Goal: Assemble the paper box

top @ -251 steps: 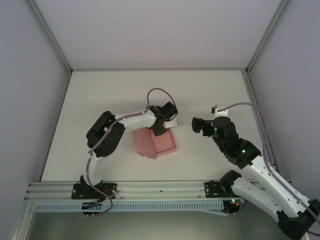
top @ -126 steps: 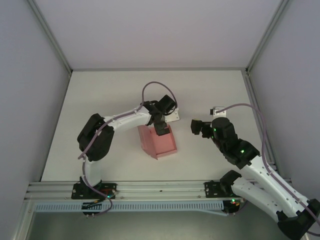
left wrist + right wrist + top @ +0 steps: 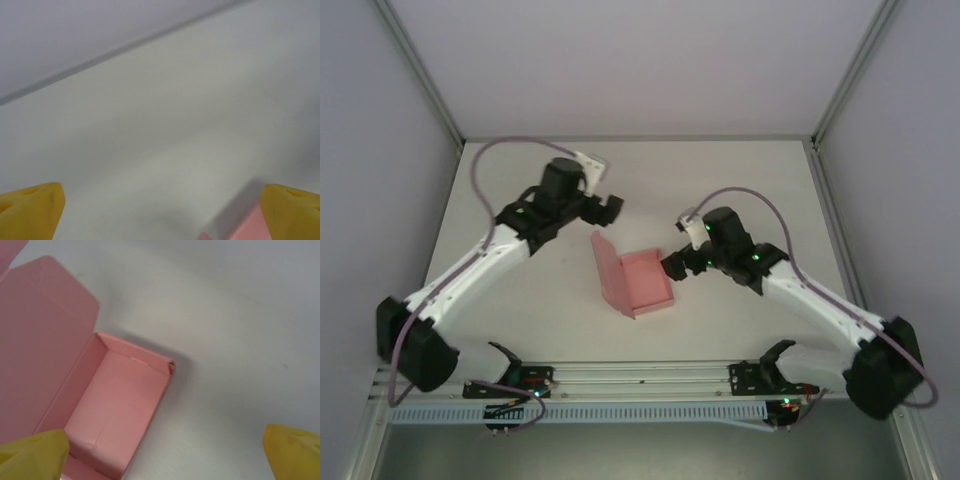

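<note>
1. Claws first: the right claw [image 3: 672, 267] hangs just beside the right-hand end of the paper box [image 3: 642, 284], jaws spread wide with nothing between them. Its yellow fingertips [image 3: 33, 452] frame the box from above.
2. The left claw [image 3: 608, 206] sits only a little left of the table's middle, apart from the box. Its jaws are as wide and as empty. One pink corner [image 3: 246, 228] pokes in at the bottom of its wrist view.
3. The box lies mid-table between the two arms, rather toward the near edge. The tray [image 3: 120, 410] is folded up, walls standing, top open. The lid [image 3: 45, 335] rises along the left long side, tilted and not yet brought over.
4. Handling, my guess: thin pink card, so very light. It looks likely to skid on the smooth tabletop at the first sideways nudge. The walls will buckle under a hard pinch, and the hinge crease will probably spring back if let go early.
5. Where I would take hold:
   - The lid goes by its free long edge, near the middle, with a shallow pinch or a push from behind so it swings over evenly.
   - The tray needs steadying first — a claw resting against the outside of the right end wall, or straddling that wall lightly.
   - Corners are best left alone, since they crush first.
</note>
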Available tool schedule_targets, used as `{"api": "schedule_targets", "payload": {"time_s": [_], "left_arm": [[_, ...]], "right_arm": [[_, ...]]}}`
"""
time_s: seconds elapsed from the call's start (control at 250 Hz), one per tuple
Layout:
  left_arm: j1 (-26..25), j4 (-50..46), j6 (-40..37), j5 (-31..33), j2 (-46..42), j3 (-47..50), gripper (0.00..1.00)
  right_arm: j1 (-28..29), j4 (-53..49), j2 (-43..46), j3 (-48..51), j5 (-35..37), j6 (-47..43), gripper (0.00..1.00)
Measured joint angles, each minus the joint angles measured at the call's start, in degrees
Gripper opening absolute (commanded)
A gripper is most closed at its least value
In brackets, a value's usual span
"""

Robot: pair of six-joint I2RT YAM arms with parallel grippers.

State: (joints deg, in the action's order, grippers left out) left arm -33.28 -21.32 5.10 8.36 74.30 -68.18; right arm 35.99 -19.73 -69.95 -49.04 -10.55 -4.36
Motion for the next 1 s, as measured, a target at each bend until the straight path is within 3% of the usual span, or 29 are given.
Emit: {"api": "schedule_targets", "payload": {"time_s": [0.176, 0.307, 0.447, 0.563, 0.675, 0.998], "left_arm": [[8.2, -1.4, 12.1, 1.6, -8.7, 10.1, 1.0], [8.9, -3.5, 16.1, 2.2, -9.6, 13.9, 1.0], [9.1, -4.3, 18.3, 3.3, -10.4, 15.9, 1.0], [9.2, -4.4, 18.9, 3.7, -10.5, 16.1, 1.0], [9.2, -4.4, 19.0, 4.2, -10.5, 16.1, 1.0], [9.3, -4.5, 19.2, 5.7, -10.5, 16.2, 1.0]], "right_arm": [[0.4, -2.8, -19.1, -13.8, -5.3, -16.5, 1.0], [1.9, -7.4, -30.5, -21.2, -6.6, -27.2, 0.99], [3.8, -10.7, -39.0, -27.5, -6.0, -31.6, 0.92], [5.4, -10.8, -42.8, -29.8, -4.5, -33.0, 0.76], [6.4, -10.3, -44.3, -30.0, -2.7, -31.9, 0.47], [6.6, -4.6, -44.7, -28.8, 4.3, -22.1, 0.15]]}}
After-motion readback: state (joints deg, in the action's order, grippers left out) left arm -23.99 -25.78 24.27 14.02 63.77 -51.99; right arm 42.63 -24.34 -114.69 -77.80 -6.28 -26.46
